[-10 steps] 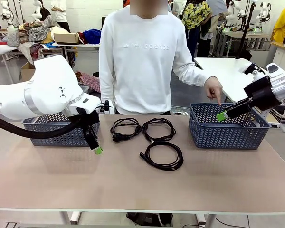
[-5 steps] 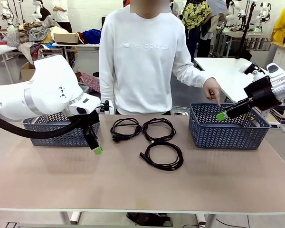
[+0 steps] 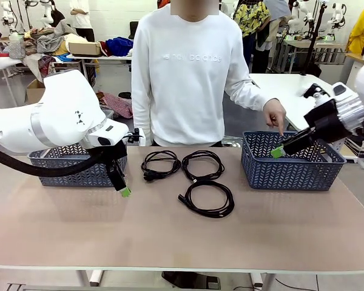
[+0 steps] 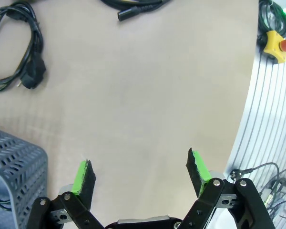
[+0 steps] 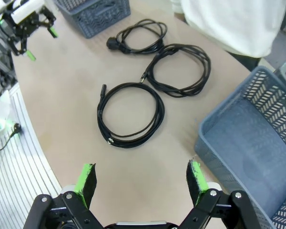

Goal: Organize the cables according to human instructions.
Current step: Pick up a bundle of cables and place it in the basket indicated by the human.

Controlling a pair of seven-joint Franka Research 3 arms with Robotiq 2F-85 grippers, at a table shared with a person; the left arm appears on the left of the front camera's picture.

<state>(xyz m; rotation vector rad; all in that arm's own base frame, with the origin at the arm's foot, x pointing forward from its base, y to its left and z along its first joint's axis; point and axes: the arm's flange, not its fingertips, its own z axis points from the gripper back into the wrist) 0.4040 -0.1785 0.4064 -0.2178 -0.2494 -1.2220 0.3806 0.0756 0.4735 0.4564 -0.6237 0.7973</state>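
Note:
Three black coiled cables lie on the table's middle: one (image 3: 161, 163) at the back left, one (image 3: 202, 165) beside it, one (image 3: 208, 198) nearer me. The right wrist view has the same coils (image 5: 138, 36), (image 5: 178, 69), (image 5: 130, 114). My left gripper (image 3: 125, 191) hangs open well above the table, left of the coils and in front of the left basket; its view has bare table between the fingers (image 4: 85, 177) and a coil (image 4: 14, 47) at the top left. My right gripper (image 3: 278, 150) is open and holds nothing over the right basket's left part (image 5: 140, 181).
Two blue-grey plastic baskets stand at the back, left (image 3: 79, 173) and right (image 3: 291, 173). The person stands at the far side, one hand (image 3: 274, 115) pointing a finger down at the right basket. A yellow stop button (image 4: 276, 43) sits on the rail at the table's near edge.
My right gripper has shifted slightly left and down over the right basket. The person has moved a little to the right. The left arm and the cables have not moved.

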